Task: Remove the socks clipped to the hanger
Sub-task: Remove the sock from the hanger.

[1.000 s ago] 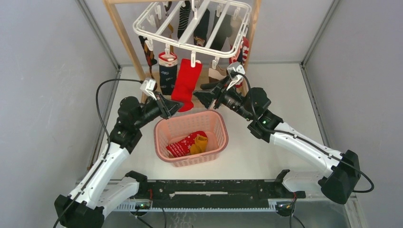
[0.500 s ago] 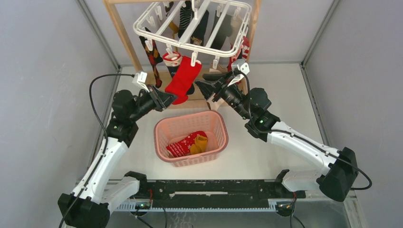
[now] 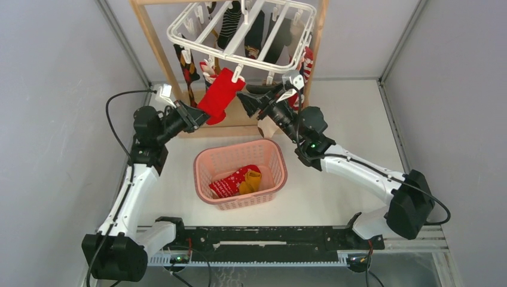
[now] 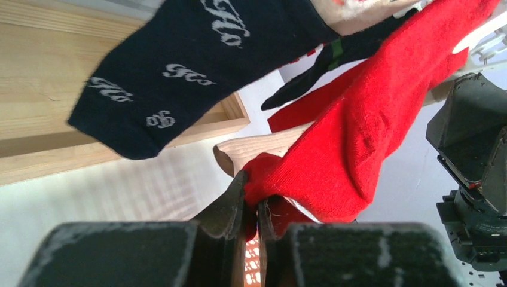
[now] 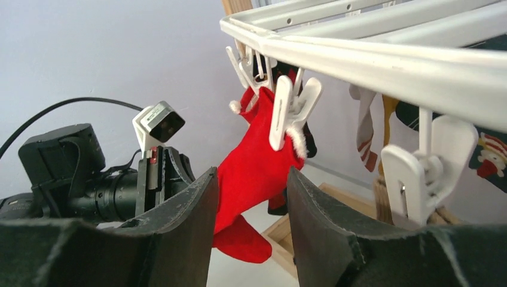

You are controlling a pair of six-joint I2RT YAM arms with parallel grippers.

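Looking down on a white table (image 3: pixel 353 125) with grey walls all around. Seeing a pink basket (image 3: pixel 281 173) sitting in the middle of it, holding a red patterned sock (image 3: pixel 229 184) and a mustard yellow sock (image 3: pixel 253 178), lying side by side and touching. Seeing a wooden stand (image 3: pixel 156 51) at the far end, carrying the white hanger (image 3: pixel 263 63) up high. Counting lots of socks (image 3: pixel 254 30) hanging from its little clips: black ones, stripy ones, a dark blue sock (image 4: pixel 197 66) with white writing, and a plain red sock (image 3: pixel 220 95) on the front bar.

Pinching the bottom end of the red sock with the left gripper (image 3: pixel 200 115), fingers squeezed nearly all the way together with red cloth caught between them. Stretching the sock out on a slant, from its white clip (image 3: pixel 237 73) down to the left, with the clip biting the top of it.

Reaching up under the front bar from the other side with the right gripper (image 3: pixel 246 101), fingers standing about halfway apart, holding nothing. Peeking through that gap in the right wrist view and seeing the red sock and its clip a little way beyond the fingertips, with no telling whether anything is touching
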